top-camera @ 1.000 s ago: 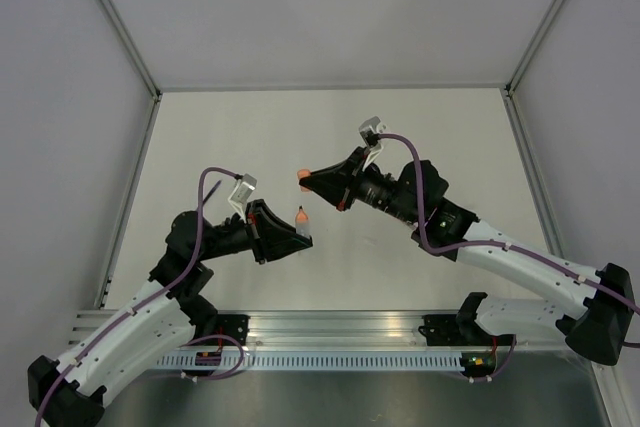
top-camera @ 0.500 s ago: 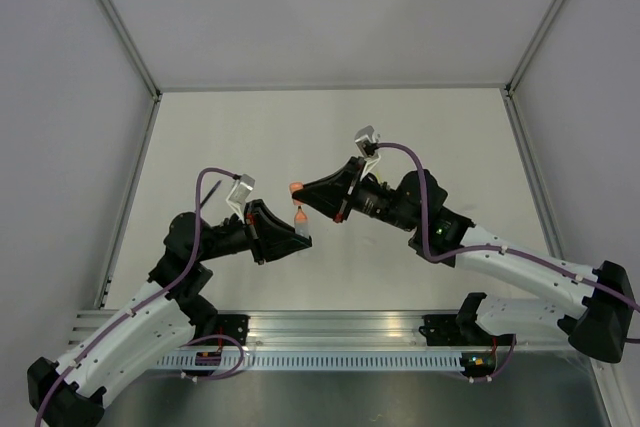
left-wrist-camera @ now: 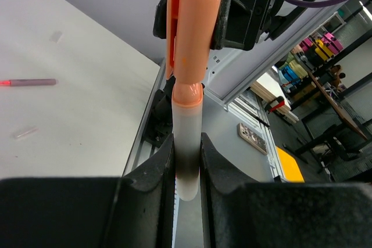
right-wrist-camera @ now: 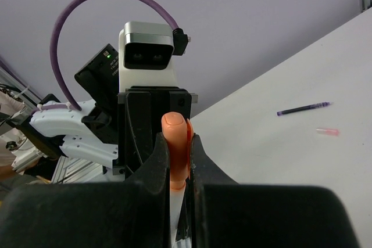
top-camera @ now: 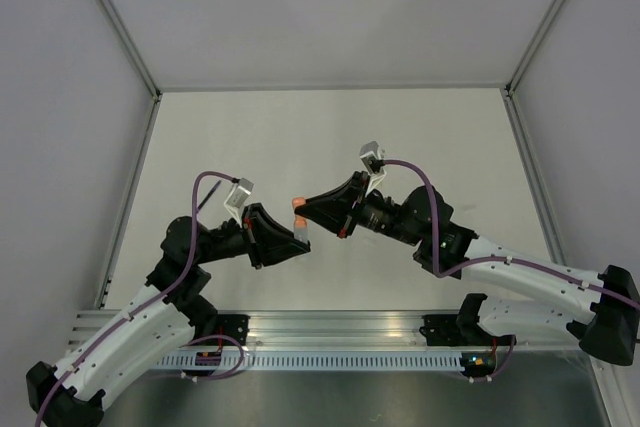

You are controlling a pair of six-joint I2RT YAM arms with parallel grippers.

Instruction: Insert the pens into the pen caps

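Pen [left-wrist-camera: 187,126], whitish barrel with orange collar: held upright at the centre of the left wrist view, clamped between the fingers [left-wrist-camera: 152,172] of the left gripper [left-wrist-camera: 187,150].

Cap [left-wrist-camera: 195,21], orange: set directly above the pen at upper centre, its mouth against the collar. It is pinched by the right gripper [right-wrist-camera: 176,143], whose fingers are closed on it at the centre of the right wrist view.

Progress: the collar is seen exposed below the cap, so this joint is judged begun but not pressed home.

Left to do: a second pen [left-wrist-camera: 29,82] with a red end and a small pale cap [left-wrist-camera: 26,133] are seen lying apart on the table [left-wrist-camera: 87,103] at the left edge of the left wrist view. They are judged not yet joined.

Views compared:
- **Right wrist view:** a dark pen [right-wrist-camera: 302,108] and a pink cap [right-wrist-camera: 327,132] are shown near each other at the right edge. These are not the same pair.
- **Left wrist view:** the meeting of cap and collar is shown most clearly here.
- **Top view:** both grippers are shown tip to tip at the centre of the frame with an orange speck between them. One loose pen can be made out there.
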